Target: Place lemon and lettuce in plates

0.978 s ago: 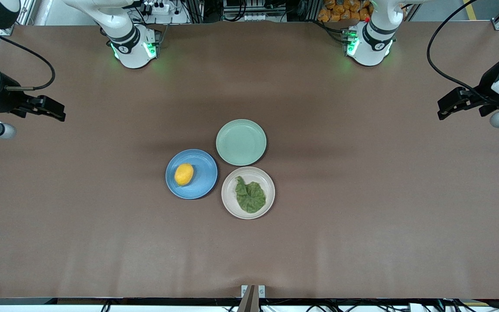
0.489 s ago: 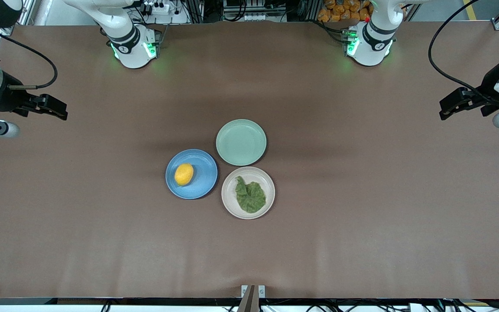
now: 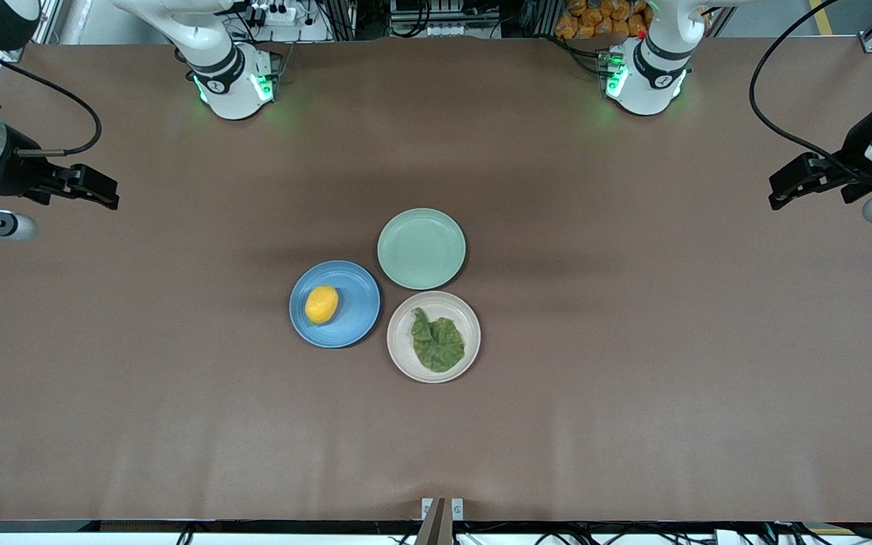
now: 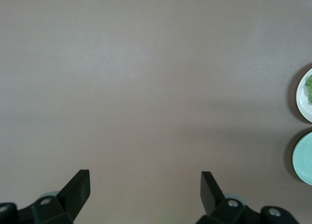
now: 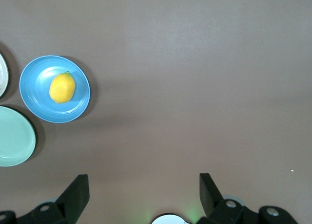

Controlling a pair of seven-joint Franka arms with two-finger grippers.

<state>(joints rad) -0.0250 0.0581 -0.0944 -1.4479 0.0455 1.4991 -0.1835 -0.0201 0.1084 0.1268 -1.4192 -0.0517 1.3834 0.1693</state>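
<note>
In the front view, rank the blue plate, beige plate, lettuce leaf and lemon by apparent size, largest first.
1. Blue plate and beige plate: they look alike in size, so no ranking between them.
2. Lettuce, about half a plate's width.
3. Lemon, smallest.

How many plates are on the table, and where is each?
3, clustered mid-table. Green plate farthest from the camera, empty; blue plate toward the right arm's end, holding the lemon; beige plate nearest, holding the lettuce.

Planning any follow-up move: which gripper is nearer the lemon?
Right. The right gripper hangs over the right arm's table end, nearer the lemon; the left gripper hangs over the left arm's end.
</note>
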